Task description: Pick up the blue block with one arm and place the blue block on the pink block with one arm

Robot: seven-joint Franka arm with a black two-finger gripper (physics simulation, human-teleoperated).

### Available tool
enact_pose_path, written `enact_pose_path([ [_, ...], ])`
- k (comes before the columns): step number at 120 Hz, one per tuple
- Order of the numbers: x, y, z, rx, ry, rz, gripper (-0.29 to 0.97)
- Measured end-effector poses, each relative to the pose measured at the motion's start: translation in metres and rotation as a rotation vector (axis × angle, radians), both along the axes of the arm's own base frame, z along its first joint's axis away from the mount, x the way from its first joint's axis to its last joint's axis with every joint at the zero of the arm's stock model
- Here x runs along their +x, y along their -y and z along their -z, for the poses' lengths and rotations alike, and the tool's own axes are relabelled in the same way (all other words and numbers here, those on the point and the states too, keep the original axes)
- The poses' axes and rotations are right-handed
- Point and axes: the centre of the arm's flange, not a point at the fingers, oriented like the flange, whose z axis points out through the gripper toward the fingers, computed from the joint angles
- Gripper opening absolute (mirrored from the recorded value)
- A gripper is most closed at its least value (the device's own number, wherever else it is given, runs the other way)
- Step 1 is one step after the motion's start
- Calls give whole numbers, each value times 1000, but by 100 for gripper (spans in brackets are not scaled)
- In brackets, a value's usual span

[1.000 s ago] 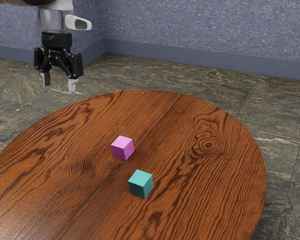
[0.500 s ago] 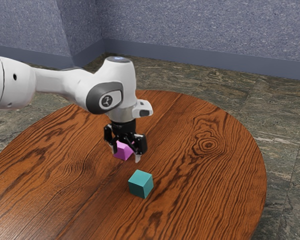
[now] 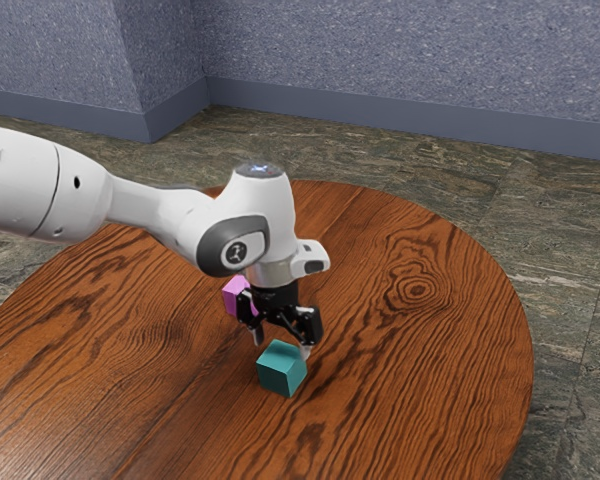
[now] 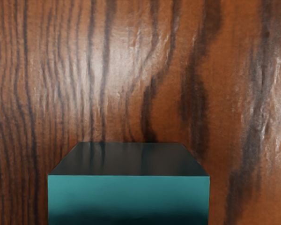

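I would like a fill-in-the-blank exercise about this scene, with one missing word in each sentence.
1. The end effector that hangs just above the blue block is ____, not shut.
2. The block partly hidden behind the arm is ____ in colour.
3. The table under both blocks is round and made of ____.
Missing words: open; pink; wood.

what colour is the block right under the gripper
The block is teal, a blue-green; the wrist view shows it best.
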Motion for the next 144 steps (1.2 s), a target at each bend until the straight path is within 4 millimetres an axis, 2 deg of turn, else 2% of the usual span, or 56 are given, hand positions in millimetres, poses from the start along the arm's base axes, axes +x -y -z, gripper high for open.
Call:
enact_pose_path([
  [36,2,-4,17,6,-18,-9,68],
  [59,1,-3,36,17,-36,37,66],
  [83,7,-3,49,2,-1,59,53],
  [94,9,-3,49,-5,18,63,45],
  [121,10,-14,45,11,13,47,38],
  [125,12,-15,42,16,12,46,37],
  [130,22,-17,28,22,27,41,37],
  [140,47,-23,-14,41,70,27,37],
  [144,57,-34,-28,50,80,10,37],
])
